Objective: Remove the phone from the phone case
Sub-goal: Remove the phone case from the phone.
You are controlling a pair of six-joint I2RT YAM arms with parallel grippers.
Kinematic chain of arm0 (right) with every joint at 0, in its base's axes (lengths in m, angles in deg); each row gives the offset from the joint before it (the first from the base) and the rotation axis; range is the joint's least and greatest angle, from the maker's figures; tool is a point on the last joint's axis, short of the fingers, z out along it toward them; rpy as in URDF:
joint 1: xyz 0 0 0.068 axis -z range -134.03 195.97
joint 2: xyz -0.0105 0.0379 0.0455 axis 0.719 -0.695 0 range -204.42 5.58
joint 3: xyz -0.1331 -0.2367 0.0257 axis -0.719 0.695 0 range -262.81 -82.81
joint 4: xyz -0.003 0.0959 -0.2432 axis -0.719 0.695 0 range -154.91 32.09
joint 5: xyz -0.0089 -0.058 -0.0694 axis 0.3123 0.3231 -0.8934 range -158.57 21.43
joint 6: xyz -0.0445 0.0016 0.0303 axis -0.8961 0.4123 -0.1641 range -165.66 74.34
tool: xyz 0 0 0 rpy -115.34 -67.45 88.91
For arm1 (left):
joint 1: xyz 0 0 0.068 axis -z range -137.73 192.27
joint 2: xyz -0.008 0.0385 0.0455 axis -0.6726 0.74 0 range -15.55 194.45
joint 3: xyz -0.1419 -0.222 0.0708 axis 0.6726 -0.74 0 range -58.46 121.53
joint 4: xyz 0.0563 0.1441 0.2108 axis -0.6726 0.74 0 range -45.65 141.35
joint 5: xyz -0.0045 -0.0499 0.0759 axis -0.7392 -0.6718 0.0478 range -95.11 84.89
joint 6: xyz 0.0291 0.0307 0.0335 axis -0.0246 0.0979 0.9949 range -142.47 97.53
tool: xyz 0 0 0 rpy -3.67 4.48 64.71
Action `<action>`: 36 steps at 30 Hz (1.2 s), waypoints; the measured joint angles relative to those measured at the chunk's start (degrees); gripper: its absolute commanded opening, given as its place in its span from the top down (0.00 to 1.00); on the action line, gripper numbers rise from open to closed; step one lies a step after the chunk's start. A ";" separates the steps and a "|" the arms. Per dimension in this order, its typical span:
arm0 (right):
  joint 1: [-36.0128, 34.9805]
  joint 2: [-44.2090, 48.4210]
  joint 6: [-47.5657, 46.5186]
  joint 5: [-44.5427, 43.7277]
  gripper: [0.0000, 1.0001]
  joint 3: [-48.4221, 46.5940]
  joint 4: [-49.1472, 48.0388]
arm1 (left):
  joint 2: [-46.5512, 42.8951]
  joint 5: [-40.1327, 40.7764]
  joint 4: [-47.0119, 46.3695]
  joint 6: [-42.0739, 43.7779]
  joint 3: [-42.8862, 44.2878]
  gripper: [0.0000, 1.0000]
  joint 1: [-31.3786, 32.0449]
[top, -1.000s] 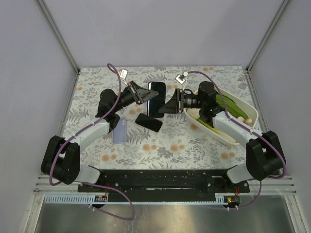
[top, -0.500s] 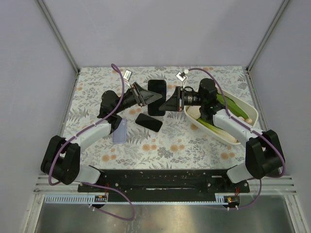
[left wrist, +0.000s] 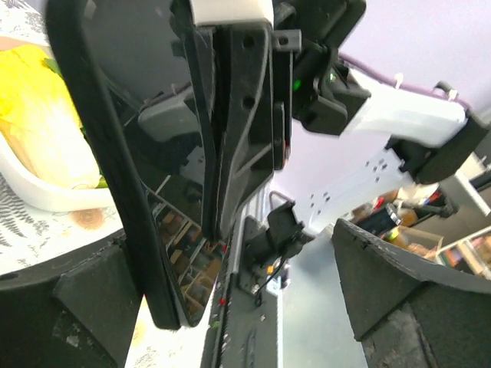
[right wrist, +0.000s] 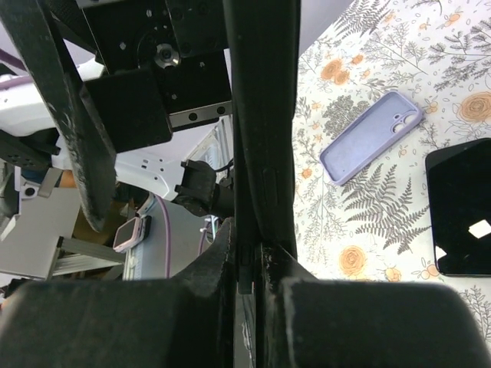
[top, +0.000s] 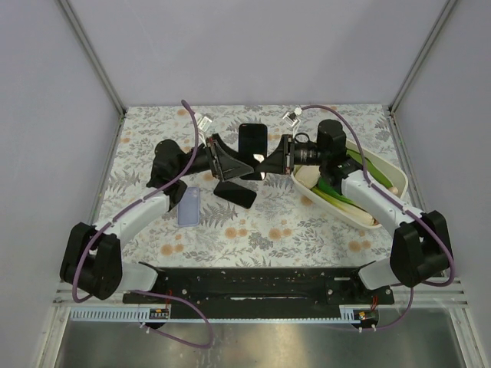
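Note:
A dark phone in a black phone case (top: 252,140) is held upright in the air above the middle of the table. My right gripper (top: 266,162) is shut on its lower edge. The right wrist view shows the cased phone (right wrist: 261,115) edge-on, clamped between the jaws of the right gripper (right wrist: 249,261). My left gripper (top: 232,162) stands open around its lower end, touching nothing. In the left wrist view the cased phone (left wrist: 146,161) hangs close to the left finger, and its lower end is between the left gripper's open fingers.
A second black phone (top: 235,193) lies flat on the floral cloth below the grippers, with a lilac case (top: 189,207) to its left. A white tray (top: 387,170) of green and pale vegetables sits at the right, under the right arm.
My left gripper has opened and let go of the cased phone. My right gripper has shut on it and carried it slightly right and away from the bases.

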 measured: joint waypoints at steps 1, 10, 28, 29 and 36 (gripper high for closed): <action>0.15 0.02 0.28 0.11 1.00 -0.35 0.15 | -0.55 -1.03 1.09 2.16 0.22 0.01 -0.22; 2.84 0.15 11.54 -0.04 1.00 -1.86 -5.77 | -3.50 -4.55 9.66 17.59 0.31 0.12 -0.39; 5.18 -3.74 34.73 -1.42 1.00 -0.79 -31.08 | 5.07 4.83 1.73 7.85 1.42 0.23 4.11; 5.18 -3.76 34.99 -1.51 1.00 -0.68 -31.43 | 5.49 5.29 0.92 6.67 1.44 0.23 4.15; 5.18 -3.89 36.37 -1.90 1.00 0.20 -33.33 | 6.45 7.63 -4.98 0.11 1.44 0.22 4.17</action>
